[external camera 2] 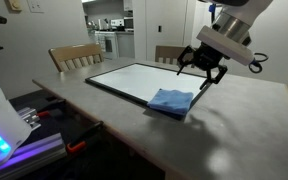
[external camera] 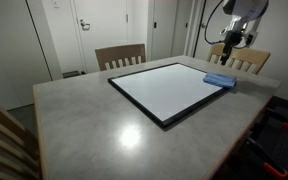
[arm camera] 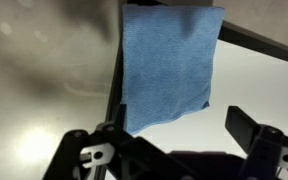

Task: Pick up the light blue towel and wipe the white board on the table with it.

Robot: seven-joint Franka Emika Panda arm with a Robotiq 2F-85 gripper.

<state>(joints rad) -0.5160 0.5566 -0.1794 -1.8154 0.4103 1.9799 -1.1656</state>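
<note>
Lying flat over one corner of the white board (external camera 2: 134, 78), the light blue towel (external camera 2: 171, 101) covers part of the thin black frame there, and its outer edge seems to reach onto the grey table (external camera 2: 224, 130). It looks like a thin, soft, light cloth that will bunch and fold rather than hold a shape. It is not fragile, but it may slide on the glossy panel if only nudged. A pinch straight down near its middle, gathering a ridge of fabric between the fingers, would likely hold better than a try at a flat edge. The gripper (external camera 2: 199, 75) hovers above the towel with its jaws spread wide apart, holding nothing and touching nothing. The wrist view shows the towel (arm camera: 169, 65) centred between the two fingers.
</note>
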